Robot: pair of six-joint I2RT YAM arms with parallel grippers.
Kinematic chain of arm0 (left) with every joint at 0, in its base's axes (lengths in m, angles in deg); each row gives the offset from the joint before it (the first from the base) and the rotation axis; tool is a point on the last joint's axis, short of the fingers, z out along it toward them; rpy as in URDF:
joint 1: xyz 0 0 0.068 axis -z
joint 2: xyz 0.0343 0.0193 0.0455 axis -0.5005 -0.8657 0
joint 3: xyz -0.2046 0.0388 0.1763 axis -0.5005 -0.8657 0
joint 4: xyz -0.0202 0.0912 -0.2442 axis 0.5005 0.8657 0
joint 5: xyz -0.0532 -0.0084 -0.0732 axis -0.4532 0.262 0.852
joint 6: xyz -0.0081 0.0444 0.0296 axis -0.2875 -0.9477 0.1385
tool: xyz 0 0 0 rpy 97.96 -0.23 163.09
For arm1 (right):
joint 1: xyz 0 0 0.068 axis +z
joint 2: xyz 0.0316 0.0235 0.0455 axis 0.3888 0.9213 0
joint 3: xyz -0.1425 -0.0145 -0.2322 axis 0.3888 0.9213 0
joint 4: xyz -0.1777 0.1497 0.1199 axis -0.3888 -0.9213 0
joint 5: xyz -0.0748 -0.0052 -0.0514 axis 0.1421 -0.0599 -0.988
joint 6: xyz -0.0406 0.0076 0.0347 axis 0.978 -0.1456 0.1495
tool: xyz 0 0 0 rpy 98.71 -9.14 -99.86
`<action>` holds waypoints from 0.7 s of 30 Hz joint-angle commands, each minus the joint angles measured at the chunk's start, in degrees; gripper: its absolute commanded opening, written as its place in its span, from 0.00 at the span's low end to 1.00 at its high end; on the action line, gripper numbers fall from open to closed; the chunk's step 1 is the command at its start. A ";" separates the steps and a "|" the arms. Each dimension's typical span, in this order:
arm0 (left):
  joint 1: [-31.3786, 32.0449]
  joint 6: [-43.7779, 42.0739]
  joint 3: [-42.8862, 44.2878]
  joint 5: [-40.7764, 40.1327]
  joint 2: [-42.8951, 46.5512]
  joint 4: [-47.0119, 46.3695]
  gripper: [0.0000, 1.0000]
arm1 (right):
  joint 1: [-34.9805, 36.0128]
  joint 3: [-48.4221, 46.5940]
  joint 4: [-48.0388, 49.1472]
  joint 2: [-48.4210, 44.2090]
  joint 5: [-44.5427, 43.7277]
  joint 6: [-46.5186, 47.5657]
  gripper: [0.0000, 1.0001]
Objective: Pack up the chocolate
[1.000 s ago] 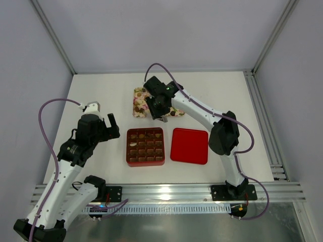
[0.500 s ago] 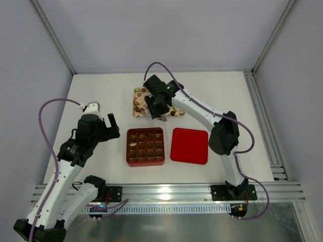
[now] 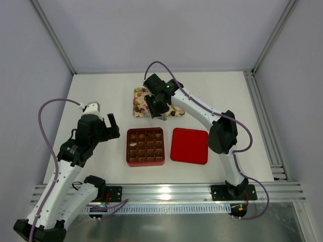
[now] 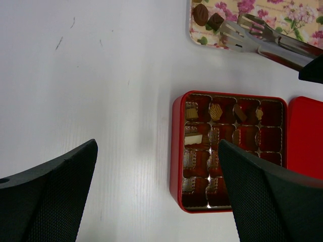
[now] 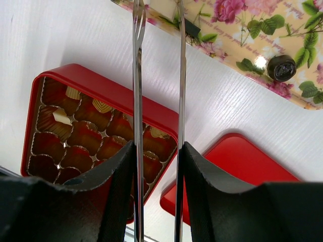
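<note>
Chocolate pieces (image 4: 207,15) lie on the floral tray (image 3: 137,96). A dark round one (image 5: 281,67) shows in the right wrist view. A few tan and whitish pieces (image 4: 214,111) sit in the top rows of the red box (image 3: 127,147). My right gripper (image 3: 155,107) is shut on metal tongs (image 5: 136,75) and hovers over the tray's near edge. The tong tips reach onto the tray (image 5: 242,30) and stand slightly apart. What lies between them is cut off. My left gripper (image 3: 112,125) is open and empty, left of the box (image 4: 175,151).
The red lid (image 3: 190,145) lies flat right of the box, almost touching it. It also shows in the right wrist view (image 5: 237,161). The tongs (image 4: 262,38) cross the tray's near edge. Side walls and a rail bound the table.
My right gripper with the tongs has edged slightly farther over the floral tray. The left arm has not moved.
</note>
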 commanded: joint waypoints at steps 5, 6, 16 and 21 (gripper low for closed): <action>-0.20 0.23 0.54 -0.87 0.62 -1.28 1.00 | -0.06 -3.92 -1.21 1.38 0.05 0.10 0.44; -0.20 0.23 0.54 -0.87 0.71 -1.28 1.00 | -0.06 -3.92 -1.38 1.38 -0.13 0.10 0.44; -0.20 0.15 0.54 -0.96 0.80 -1.28 1.00 | -0.06 -3.57 -2.00 1.21 -1.36 0.62 0.41; -0.20 0.15 0.54 -0.87 0.71 -1.28 1.00 | -0.85 -3.48 -1.91 0.33 -1.71 0.80 0.39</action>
